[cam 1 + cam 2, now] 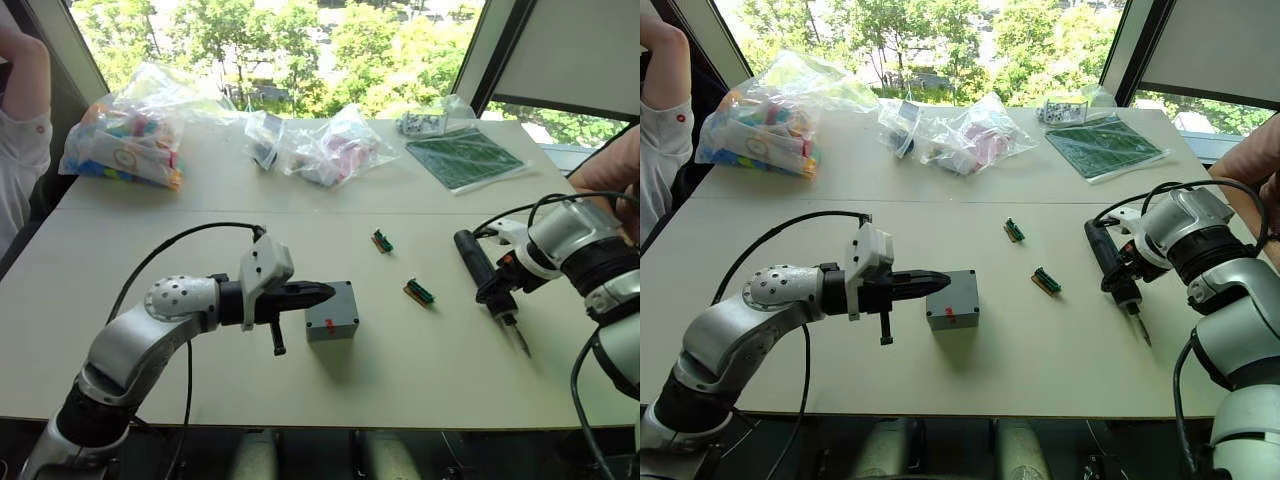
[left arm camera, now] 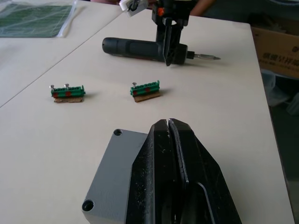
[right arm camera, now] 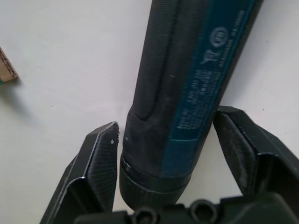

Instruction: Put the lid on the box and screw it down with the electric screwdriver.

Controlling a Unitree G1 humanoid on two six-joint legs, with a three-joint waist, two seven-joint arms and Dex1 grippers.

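Observation:
The grey box point(image 1: 335, 324), with a red mark on its near side, stands at the middle of the table. The lid point(image 2: 107, 177) lies on top of it, corner screw holes showing. My left gripper point(image 1: 325, 292) is shut, its tips resting over the lid's left part with nothing between the fingers. The electric screwdriver point(image 1: 474, 255) lies flat on the table to the right, bit point(image 1: 521, 340) pointing toward me. My right gripper point(image 3: 168, 121) is open and straddles the screwdriver's body point(image 3: 196, 70) near the tapered end, one finger on each side with slim gaps.
Two small green components point(image 1: 382, 240) point(image 1: 419, 291) lie between box and screwdriver. Plastic bags point(image 1: 130, 130) point(image 1: 330, 145) and a green circuit board point(image 1: 465, 158) sit at the back. A person's sleeve point(image 1: 20, 130) is at far left, a hand point(image 1: 610, 170) at far right.

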